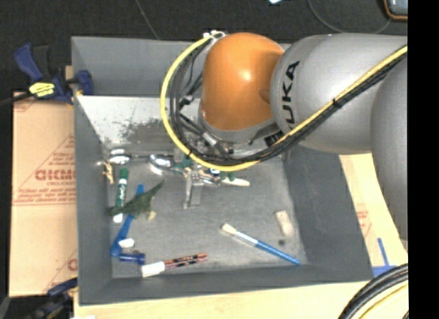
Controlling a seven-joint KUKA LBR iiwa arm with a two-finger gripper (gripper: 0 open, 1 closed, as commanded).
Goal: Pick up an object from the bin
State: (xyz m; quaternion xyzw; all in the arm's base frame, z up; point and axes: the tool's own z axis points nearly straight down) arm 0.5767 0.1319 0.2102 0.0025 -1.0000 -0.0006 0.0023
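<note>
The KUKA arm (322,98), orange-capped at the wrist, reaches into the grey metal bin (315,197), its claw (193,191) low over the floor just right of a green toy dinosaur (140,204). Whether the claw is spread or closed cannot be told, and nothing shows in its hold. A blue-handled brush (260,242) lies further right of the dinosaur, a red-banded pen (175,263) below it. The pick looks not yet made. Next: centre on one item and close.

Robotics lab. Industrial robot arm (329,98) marked KUKA hangs over a grey metal bin (123,64). Loose cables (140,2) trail across dark surface behind.
</note>
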